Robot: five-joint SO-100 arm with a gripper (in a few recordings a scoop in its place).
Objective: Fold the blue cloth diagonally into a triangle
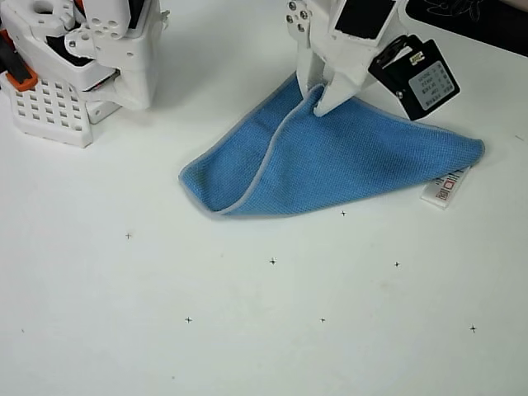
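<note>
The blue cloth lies on the white table, folded over itself into a rough triangle. Its long folded edge runs along the bottom and its points lie at the left, the right and the top. A pale grey hem runs from the lower left fold up to the top point. A small white tag with red print sticks out at the right point. My white gripper comes down from the top edge, its two fingers close together on the cloth's top corner, right at the hem.
A white gridded block with white and orange machine parts above it stands at the top left. A dark surface fills the top right corner. Small black cross marks dot the table below the cloth.
</note>
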